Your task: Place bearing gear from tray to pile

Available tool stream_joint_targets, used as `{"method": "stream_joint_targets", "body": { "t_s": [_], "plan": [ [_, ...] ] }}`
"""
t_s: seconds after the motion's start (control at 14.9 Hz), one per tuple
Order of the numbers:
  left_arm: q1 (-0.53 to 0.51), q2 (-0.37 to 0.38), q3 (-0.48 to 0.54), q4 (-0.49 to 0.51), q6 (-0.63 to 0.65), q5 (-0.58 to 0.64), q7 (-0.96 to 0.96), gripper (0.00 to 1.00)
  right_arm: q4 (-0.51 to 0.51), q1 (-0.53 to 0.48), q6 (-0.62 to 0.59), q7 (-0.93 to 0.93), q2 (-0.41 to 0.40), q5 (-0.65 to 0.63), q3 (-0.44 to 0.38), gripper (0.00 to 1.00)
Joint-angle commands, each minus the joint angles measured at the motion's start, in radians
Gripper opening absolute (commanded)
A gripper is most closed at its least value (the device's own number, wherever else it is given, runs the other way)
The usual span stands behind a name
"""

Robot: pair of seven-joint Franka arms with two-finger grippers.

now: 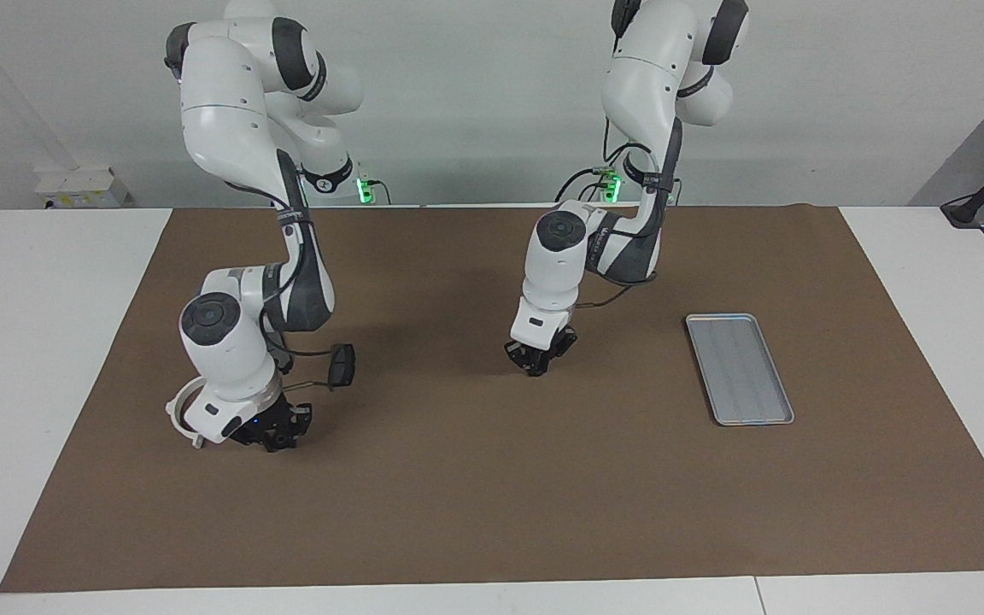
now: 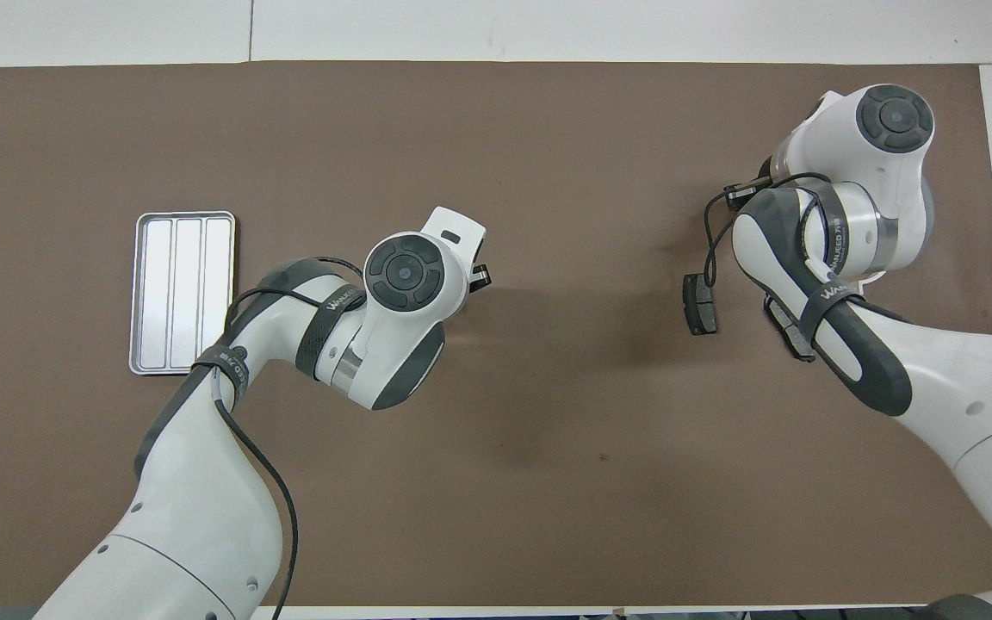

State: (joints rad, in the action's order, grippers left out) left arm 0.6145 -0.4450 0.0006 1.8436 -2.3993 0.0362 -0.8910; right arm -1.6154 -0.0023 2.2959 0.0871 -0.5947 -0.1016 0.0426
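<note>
Listing from the facing view: what you have on the table.
Tray (image 1: 740,369): flat on the brown mat (image 1: 492,512), toward the left arm's end of the table.
Bracket (image 1: 174,412): white, curved, toward the right arm's end, partly hidden by the right wrist.
Pad (image 1: 341,365): dark, nearer to the robots than the bracket and more toward the table's middle.
Gear: you cannot tell where it is.
Left gripper (image 1: 535,363): pointing down, low over bare mat about midway between tray and pile.
Left grip: you cannot tell how wide it stands or whether it holds anything.
Right gripper (image 1: 274,436): low over the mat, just beside the bracket.
Right grip: you cannot tell here either.

Turning to the overhead view: the same table from the robots' end.
Tray (image 2: 184,293): three lengthwise bands show on its floor.
Pad (image 2: 700,303): on the mat beside the right forearm.
Second pad (image 2: 793,336): close by, partly under the right arm.
Left gripper (image 2: 479,275): only its tip shows past the wrist, over bare mat.
Right gripper: only its tip shows past the wrist, on the left.
</note>
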Motion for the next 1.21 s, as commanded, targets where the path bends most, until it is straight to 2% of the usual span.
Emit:
{"method": "stream_joint_targets", "body": {
  "t_s": [0.0, 0.13, 0.34, 0.54, 0.74, 0.94, 1.07, 1.14],
  "plan": [
    [0.017, 0.025, 0.016, 0.022, 0.018, 0.034, -0.022, 1.0, -0.035, -0.001, 0.004, 0.016, 0.033, 0.008, 0.013, 1.0],
    [0.007, 0.029, 0.012, -0.021, 0.098, 0.034, -0.013, 1.0, -0.028, 0.007, -0.041, 0.014, 0.061, 0.008, 0.013, 1.0],
    [-0.002, 0.072, 0.012, -0.027, 0.137, 0.03, -0.003, 1.0, -0.014, 0.054, -0.142, -0.051, 0.122, 0.008, 0.014, 1.0],
    [-0.07, 0.165, 0.016, -0.03, 0.172, 0.033, 0.082, 1.0, 0.089, 0.172, -0.294, -0.339, 0.128, 0.01, 0.014, 1.0],
    [-0.208, 0.285, 0.018, -0.03, 0.264, 0.033, 0.251, 1.0, 0.12, 0.315, -0.317, -0.689, 0.127, 0.051, 0.014, 1.0],
    [-0.393, 0.364, 0.018, -0.082, 0.376, 0.03, 0.477, 1.0, 0.121, 0.421, -0.308, -0.929, 0.127, 0.066, 0.014, 1.0],
    [-0.494, 0.368, 0.018, -0.197, 0.53, 0.018, 0.665, 1.0, 0.137, 0.494, -0.306, -1.064, 0.098, 0.057, 0.014, 1.0],
    [-0.521, 0.359, 0.021, -0.277, 0.625, 0.016, 0.731, 1.0, 0.182, 0.527, -0.309, -1.117, 0.061, 0.054, 0.014, 1.0]
  ]
}}
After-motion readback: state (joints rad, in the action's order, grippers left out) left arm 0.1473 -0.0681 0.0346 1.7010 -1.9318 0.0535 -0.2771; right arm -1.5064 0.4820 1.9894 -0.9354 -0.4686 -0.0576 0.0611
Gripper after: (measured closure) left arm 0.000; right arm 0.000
